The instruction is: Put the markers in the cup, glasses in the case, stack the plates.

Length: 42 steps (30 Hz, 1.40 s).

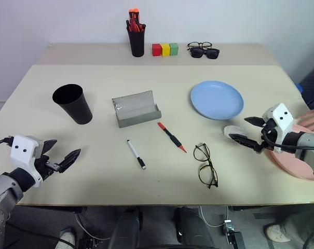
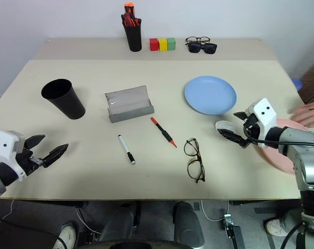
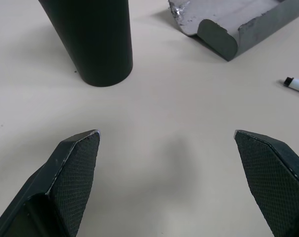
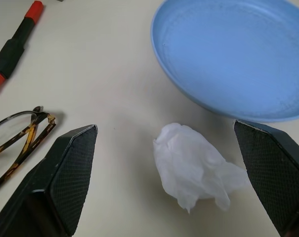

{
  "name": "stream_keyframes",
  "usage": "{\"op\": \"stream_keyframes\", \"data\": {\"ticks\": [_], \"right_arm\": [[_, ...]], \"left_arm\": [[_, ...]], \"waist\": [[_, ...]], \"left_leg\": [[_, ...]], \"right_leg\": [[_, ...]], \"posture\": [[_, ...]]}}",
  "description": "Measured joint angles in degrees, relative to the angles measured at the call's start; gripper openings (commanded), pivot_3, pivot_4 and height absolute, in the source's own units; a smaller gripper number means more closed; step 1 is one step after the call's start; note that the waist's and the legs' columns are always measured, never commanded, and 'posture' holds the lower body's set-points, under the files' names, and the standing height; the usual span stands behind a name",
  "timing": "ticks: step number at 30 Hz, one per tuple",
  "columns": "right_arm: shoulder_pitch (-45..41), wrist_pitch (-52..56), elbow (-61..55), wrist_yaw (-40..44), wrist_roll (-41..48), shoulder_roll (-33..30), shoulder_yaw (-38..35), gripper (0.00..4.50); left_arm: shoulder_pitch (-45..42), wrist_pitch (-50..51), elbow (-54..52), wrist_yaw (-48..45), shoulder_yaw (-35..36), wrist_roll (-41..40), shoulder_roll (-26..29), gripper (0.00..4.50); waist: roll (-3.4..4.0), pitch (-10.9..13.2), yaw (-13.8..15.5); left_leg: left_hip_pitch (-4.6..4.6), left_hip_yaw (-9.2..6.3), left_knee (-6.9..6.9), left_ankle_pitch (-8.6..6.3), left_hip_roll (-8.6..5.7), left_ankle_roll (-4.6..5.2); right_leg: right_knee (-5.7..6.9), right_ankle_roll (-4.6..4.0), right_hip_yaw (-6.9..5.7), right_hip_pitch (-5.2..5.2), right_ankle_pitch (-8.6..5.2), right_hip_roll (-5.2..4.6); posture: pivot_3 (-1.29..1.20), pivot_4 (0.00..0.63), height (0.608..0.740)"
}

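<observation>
Both grippers hang wide apart and empty. Left gripper (image 1: 63,155) faces the cup (image 1: 73,104) and open case (image 1: 136,110); right gripper (image 1: 248,130) straddles a white wad (image 4: 191,165), blue plate (image 1: 217,99) just beyond, pink plate (image 1: 302,155) behind it. Two markers (image 1: 171,136) (image 1: 136,154) and one glasses (image 1: 205,165) lie between them.

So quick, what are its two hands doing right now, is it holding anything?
Left hand: open, holding nothing.
Right hand: open, holding nothing, with a crumpled white tissue on the table between its fingers.

Beige table (image 1: 94,171) — white wall (image 1: 68,21).
</observation>
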Motion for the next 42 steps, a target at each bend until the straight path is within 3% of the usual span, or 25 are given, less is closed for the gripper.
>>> {"op": "stream_keyframes", "data": {"ticks": [11,16,22,26,32,40,42], "right_arm": [[-2.0,-0.2,0.0,-0.4,0.0,1.4,2.1,4.50],[-3.9,0.0,-0.4,-0.6,0.1,3.6,4.3,4.50],[-7.3,2.1,-7.5,-1.2,2.0,9.5,10.1,4.50],[-7.5,4.3,-10.8,-1.9,3.3,11.4,12.7,4.50],[-7.1,8.1,-15.9,-2.7,6.2,15.5,16.7,4.50],[-6.1,10.4,-19.1,-4.3,7.9,16.4,18.6,4.50],[-6.1,10.5,-19.1,-4.4,8.1,16.5,19.0,4.50]], "left_arm": [[-0.7,-0.3,-0.4,1.7,-0.9,0.4,-1.4,4.47],[-5.2,2.9,-5.9,5.0,-7.8,-0.1,-2.9,4.47],[-19.3,18.1,-13.6,17.0,-25.1,1.8,-6.9,4.47],[-26.8,36.4,-15.0,28.5,-25.5,1.3,-16.1,4.47],[-32.7,57.7,-16.6,34.6,-24.9,1.9,-26.3,4.47],[-33.5,59.8,-16.0,38.3,-30.2,2.5,-28.1,4.47],[-33.2,59.6,-15.7,39.5,-29.9,2.6,-29.0,3.63]], "waist": [[0.00,0.0,0.1],[0.00,0.0,0.1],[0.00,0.0,0.1],[-0.01,0.0,0.0],[-0.02,0.0,0.0],[-0.02,0.0,0.1],[-0.01,-0.1,0.1]], "left_leg": [[-0.01,0.00,0.00,0.00,-0.01,0.00],[0.01,-0.02,0.04,0.00,-0.01,0.00],[0.01,-0.07,0.06,0.00,-0.03,0.00],[0.02,-0.14,0.08,0.00,-0.03,0.00],[0.00,-0.15,0.12,0.01,-0.05,0.00],[0.03,-0.15,0.12,0.01,-0.05,-0.01],[0.05,-0.14,0.12,0.01,-0.05,-0.01]], "right_leg": [[0.00,0.01,0.00,0.01,0.00,0.00],[0.02,0.03,0.00,0.04,0.02,0.01],[0.04,0.45,0.00,0.07,0.25,0.05],[0.11,0.47,-0.02,0.06,0.25,0.10],[0.12,0.48,-0.03,0.07,0.25,0.11],[0.11,0.46,-0.02,0.08,0.25,0.09],[0.11,0.46,-0.02,0.11,0.25,0.09]], "posture": [[0.00,0.150,0.740],[0.00,0.150,0.740],[0.00,0.150,0.740],[0.00,0.150,0.740],[0.00,0.150,0.740],[0.00,0.150,0.740],[0.00,0.150,0.740]]}}
